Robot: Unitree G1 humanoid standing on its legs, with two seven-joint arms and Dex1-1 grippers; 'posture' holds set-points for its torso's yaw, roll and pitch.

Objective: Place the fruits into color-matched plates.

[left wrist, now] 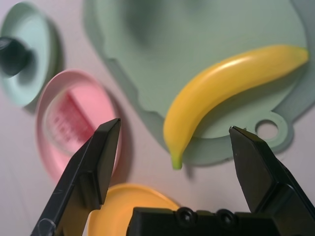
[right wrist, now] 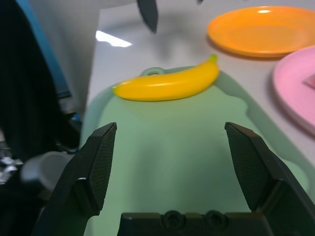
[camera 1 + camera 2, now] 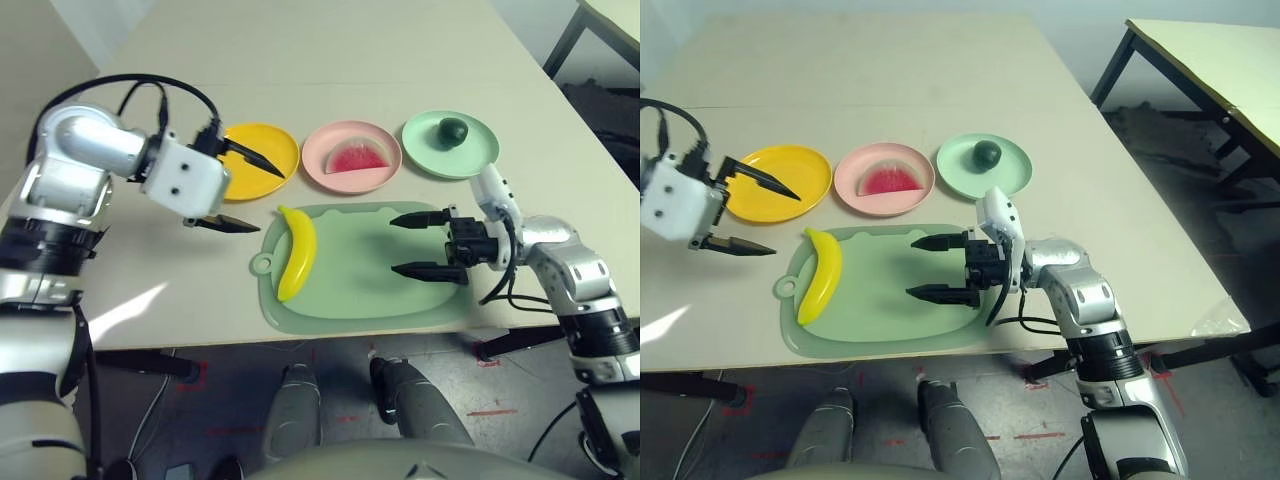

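Banana (image 3: 297, 252): you find it lying on the pale green mat (image 3: 370, 300), at the mat's left side, not yet in any plate.
Yellow plate (image 3: 262, 150): it stands bare, just beyond the mat's left corner; this is where you must deliver the banana.
Watermelon wedge (image 3: 357, 157): it rests in the pink plate (image 3: 318, 165); you may count this pairing done.
Avocado (image 3: 454, 131): it sits in the mint green plate (image 3: 475, 160); done.
Left gripper (image 3: 238, 188): fingers spread wide, nothing held; it hangs between the yellow plate and the banana.
Right gripper (image 3: 418, 244): fingers parted, nothing held, over the mat's right side.
Progress: two of three placed; one left.
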